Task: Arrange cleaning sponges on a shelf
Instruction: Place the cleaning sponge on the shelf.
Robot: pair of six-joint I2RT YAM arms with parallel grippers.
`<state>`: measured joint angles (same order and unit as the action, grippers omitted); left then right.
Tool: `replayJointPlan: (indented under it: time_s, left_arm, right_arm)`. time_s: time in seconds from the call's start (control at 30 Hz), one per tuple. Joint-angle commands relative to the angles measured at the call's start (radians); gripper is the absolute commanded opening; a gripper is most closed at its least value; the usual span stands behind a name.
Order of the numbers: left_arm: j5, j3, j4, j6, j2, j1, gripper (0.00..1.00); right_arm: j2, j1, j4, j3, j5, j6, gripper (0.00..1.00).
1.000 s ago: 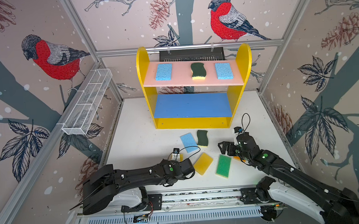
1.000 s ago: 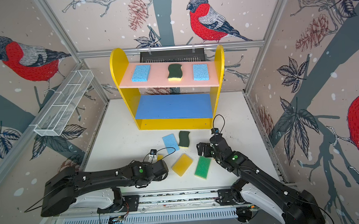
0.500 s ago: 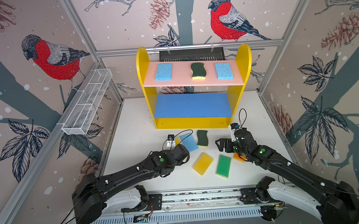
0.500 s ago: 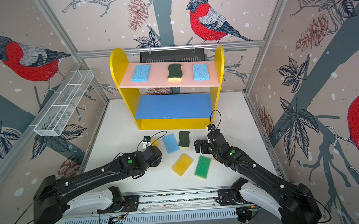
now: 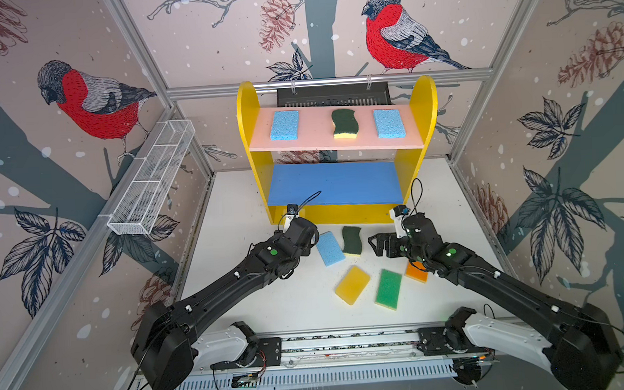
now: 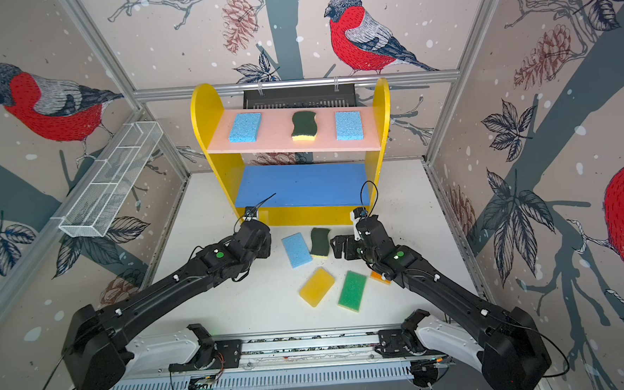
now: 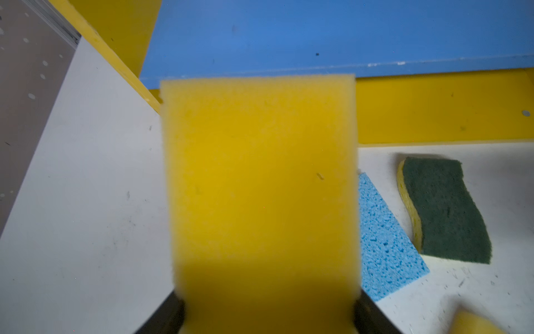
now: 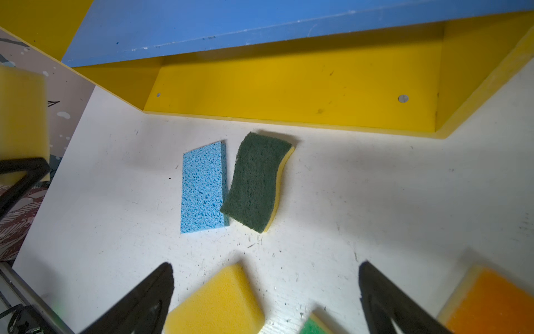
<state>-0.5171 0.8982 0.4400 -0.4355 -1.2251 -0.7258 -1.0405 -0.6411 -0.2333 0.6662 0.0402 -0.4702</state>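
My left gripper (image 7: 267, 315) is shut on a yellow sponge (image 7: 260, 173) and holds it just in front of the shelf (image 5: 339, 181), near its left panel. In both top views the wrist hides that sponge. The pink top board (image 5: 315, 137) carries two light blue sponges (image 5: 284, 126) (image 5: 389, 123) with a dark green one (image 5: 344, 123) between them. On the table lie a light blue sponge (image 5: 330, 248), a dark green one (image 5: 352, 240), a yellow one (image 5: 352, 284), a green one (image 5: 388, 289) and an orange one (image 5: 416, 272). My right gripper (image 5: 377, 245) hangs open, right of the dark green sponge.
A white wire basket (image 5: 152, 178) hangs on the left wall. A black grille (image 5: 334, 94) sits behind the shelf. The arms' mounting rail (image 5: 347, 342) runs along the table's front edge. The blue middle board and yellow bottom (image 8: 289, 86) hold nothing.
My left arm has carried the yellow sponge from the front of the table towards the shelf's left foot. The right gripper has drifted a little towards the shelf, still open.
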Motion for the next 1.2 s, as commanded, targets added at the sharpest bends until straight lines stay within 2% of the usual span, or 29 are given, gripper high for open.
replayJointPlan:
  time_s: [0.0, 0.33, 0.47, 1.17]
  left_arm:
    - [0.031, 0.031, -0.100, 0.109, -0.018, 0.049, 0.66]
    - [0.085, 0.081, -0.266, 0.234, -0.110, 0.160, 0.66]
    - [0.103, 0.128, -0.276, 0.258, -0.160, 0.199, 0.66]
    - [0.142, 0.223, -0.390, 0.314, -0.318, 0.269, 0.66]
  right_arm:
    - [-0.014, -0.006, 0.045, 0.030, 0.021, 0.022, 0.99]
    - [-0.024, -0.035, 0.084, 0.068, 0.026, 0.048, 1.00]
    - [-0.024, -0.053, 0.087, 0.083, 0.030, 0.068, 1.00]
    - [-0.049, -0.143, 0.100, 0.148, -0.009, 0.086, 0.99]
